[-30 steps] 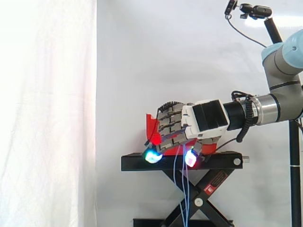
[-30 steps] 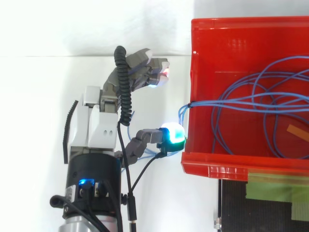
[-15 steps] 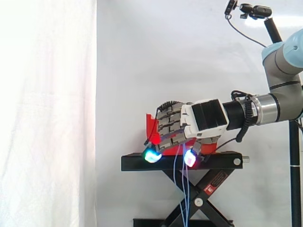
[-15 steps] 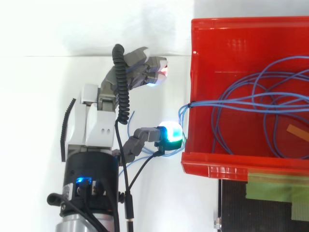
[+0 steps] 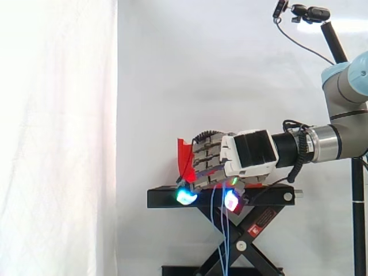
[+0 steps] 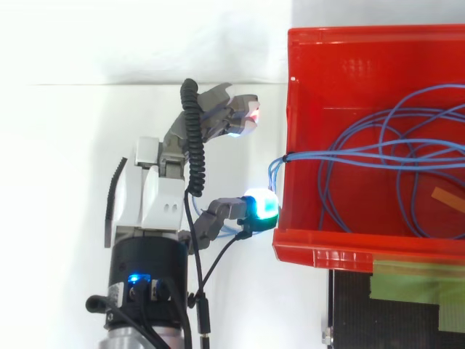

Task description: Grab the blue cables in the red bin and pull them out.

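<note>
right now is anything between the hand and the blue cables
Nothing visible does. The blue cables drape over the red bin's wall nearest the hand and hang down outside it, close beside the hand. The loops inside the bin lie behind that wall, but the hanging strands are in the open.

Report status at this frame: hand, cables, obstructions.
Hand open, outside red bin, nothing gripped. Blue cables mostly coiled in bin, some strands draped over its wall, hanging between fingers and thumb. No obstruction seen.
</note>
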Tool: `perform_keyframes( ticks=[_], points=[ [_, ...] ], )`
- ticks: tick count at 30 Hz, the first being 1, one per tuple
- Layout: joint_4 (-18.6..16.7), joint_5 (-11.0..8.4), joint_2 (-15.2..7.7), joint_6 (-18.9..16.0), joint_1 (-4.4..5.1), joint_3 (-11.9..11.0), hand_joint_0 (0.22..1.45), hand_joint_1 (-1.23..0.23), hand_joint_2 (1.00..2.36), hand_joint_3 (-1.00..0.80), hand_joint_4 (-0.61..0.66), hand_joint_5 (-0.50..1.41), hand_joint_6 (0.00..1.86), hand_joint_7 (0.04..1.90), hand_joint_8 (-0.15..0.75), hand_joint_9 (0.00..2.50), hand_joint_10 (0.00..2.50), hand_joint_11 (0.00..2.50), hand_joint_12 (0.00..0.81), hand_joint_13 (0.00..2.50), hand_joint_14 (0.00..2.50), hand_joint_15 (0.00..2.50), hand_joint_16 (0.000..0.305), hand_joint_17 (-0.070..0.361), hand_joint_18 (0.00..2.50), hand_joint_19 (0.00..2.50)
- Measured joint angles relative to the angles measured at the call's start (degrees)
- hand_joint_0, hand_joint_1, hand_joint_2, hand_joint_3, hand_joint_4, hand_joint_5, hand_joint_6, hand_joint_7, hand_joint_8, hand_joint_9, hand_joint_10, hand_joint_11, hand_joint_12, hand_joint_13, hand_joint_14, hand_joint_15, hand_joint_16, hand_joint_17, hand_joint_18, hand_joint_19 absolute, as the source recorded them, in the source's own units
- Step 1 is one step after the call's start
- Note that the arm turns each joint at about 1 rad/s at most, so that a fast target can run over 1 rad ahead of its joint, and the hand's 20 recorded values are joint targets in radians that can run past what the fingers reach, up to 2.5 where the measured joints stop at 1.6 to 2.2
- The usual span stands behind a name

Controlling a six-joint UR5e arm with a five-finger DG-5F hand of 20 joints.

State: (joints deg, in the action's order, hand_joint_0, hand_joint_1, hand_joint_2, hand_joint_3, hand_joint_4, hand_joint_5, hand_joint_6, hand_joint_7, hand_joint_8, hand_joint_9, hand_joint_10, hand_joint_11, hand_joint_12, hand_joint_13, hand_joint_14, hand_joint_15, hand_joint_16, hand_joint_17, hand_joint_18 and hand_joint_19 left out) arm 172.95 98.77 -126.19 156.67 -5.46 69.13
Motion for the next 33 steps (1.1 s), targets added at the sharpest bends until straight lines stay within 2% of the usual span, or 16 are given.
perform_keyframes(
  ticks=[14,24,33],
  points=[
    [0.99,0.19,-0.01,0.13,-0.34,-0.48,0.76,-1.02,1.0,-1.0,0.06,0.59,0.01,0.54,0.232,0.74,0.02,0.89,0.34,0.66,0.02,0.6,0.046,0.104,0.47,0.48],
    [3.4,0.26,-0.01,0.17,-0.49,-0.51,0.76,-1.01,1.0,-1.0,0.06,0.59,0.01,0.53,0.231,0.74,0.02,0.88,0.343,0.66,0.02,0.59,0.046,0.104,0.47,0.48],
    [3.6,0.28,0.01,0.17,-0.58,-0.51,0.76,-1.02,1.0,-1.0,0.05,0.59,0.01,0.55,0.232,0.74,0.02,0.9,0.341,0.66,0.02,0.59,0.046,0.104,0.47,0.48]
  ],
)
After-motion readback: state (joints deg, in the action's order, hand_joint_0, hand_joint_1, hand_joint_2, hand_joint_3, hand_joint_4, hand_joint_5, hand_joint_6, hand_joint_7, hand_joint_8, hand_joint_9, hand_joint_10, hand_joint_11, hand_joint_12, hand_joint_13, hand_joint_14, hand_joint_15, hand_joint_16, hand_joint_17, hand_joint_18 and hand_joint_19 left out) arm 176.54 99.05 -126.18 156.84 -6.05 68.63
